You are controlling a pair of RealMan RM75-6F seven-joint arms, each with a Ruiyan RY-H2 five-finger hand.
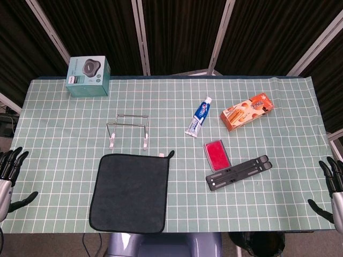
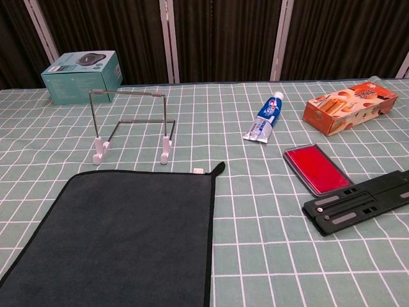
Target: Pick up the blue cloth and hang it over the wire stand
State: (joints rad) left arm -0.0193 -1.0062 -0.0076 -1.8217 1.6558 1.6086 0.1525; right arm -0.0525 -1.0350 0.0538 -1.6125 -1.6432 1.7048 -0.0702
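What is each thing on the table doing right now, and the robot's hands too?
blue cloth: spread flat, untouched
wire stand: upright, bare
toothpaste tube: lying down, capped
orange box: lying down
teal box: upright
left hand: open
right hand: open

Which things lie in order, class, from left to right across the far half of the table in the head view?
Teal box → wire stand → toothpaste tube → orange carton.
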